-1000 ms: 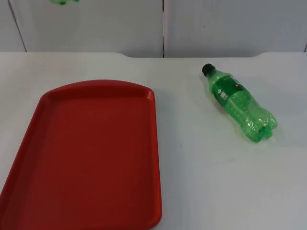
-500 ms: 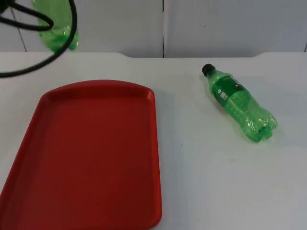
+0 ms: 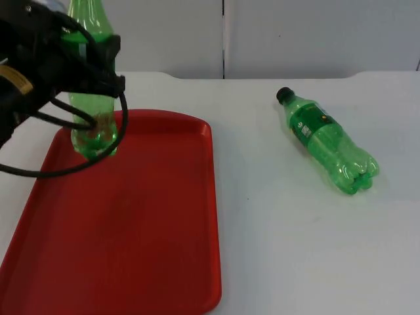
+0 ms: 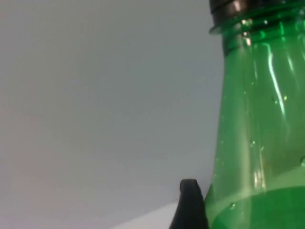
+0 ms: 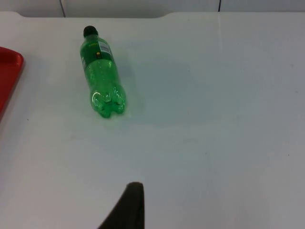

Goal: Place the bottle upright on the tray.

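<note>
Top view has your left claw over the far left corner of the red tray, carrying a green bottle upright with its base low over the tray floor — you cannot tell whether it is touching down yet. What could go wrong: if the claw lets go while the base hangs above the tray or sits a little tilted, the bottle could rock and tip over, and so near the rim it might roll off onto the bench. In the left wrist view the claw's fingertip presses against the bottle's shoulder, below the dark cap, so the claw is closed around the bottle's upper body. A second green bottle lies on its side on the bench, well apart from the tray. Your right arm waits; its claw is wide open.
</note>
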Available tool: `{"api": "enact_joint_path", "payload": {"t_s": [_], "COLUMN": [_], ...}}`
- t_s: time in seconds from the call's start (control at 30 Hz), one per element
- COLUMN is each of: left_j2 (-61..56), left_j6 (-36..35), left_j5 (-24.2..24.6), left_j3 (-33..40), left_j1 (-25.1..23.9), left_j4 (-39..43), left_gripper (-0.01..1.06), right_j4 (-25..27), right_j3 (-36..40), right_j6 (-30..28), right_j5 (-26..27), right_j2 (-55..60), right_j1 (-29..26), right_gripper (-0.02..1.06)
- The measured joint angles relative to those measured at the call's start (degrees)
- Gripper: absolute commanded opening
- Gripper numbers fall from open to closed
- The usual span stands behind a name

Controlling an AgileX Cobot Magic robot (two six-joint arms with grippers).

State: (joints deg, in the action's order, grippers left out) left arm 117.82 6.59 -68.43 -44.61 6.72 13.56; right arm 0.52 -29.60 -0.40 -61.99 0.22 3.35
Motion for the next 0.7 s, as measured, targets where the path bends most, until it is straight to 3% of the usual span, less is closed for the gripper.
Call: {"api": "enact_joint_path", "payload": {"t_s": [0.7], "left_j2": [3.17], "left_j6": [-1.94], "left_j5": [0.00], "left_j3": [-0.11], "left_j1": [0.00], "left_j4": [0.58], "left_gripper": [0.00], "right_j4": [0.00], "right_j3": [0.00], "right_j6": [0.00], "right_j5": [0.00], "right_j2": [0.00], "right_j1": [0.00], "right_gripper": [0.95]}}
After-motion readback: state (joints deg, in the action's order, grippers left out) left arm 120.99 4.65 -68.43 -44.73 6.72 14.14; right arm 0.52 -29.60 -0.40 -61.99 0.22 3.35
